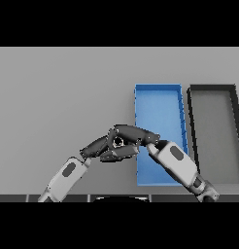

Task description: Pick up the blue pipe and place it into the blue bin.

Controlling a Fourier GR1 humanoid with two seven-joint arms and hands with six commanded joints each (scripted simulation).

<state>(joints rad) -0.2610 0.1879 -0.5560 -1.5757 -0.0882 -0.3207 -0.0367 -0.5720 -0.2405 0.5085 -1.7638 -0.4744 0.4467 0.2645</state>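
The blue pipe could not be made out as a separate thing: no blue bar lay on the bare surface point(63, 97), and the only spot where it could have sat was under or between the two dark hands, which met just left of the blue bin point(160, 104). A small round pale shape showed in the middle of the right hand point(125, 138); whether that was the pipe's end or part of the hand could not be told, so neither could the pipe's long axis.

The right hand reached leftward across the bin's left wall, a little below its middle, its fingers point(115, 132) curled about that round shape, though what they pinched, if anything, was unclear. The left hand point(99, 147) came in from the lower left and touched the right from below, its fingers running fairly straight toward the right; whether they pressed on anything was hidden.

Judging from this, the bin lay immediately to the right of both hands, so the coming move would be a short carry rightward over its left wall.

A dark grey bin point(213, 92) stood just right of the blue one.
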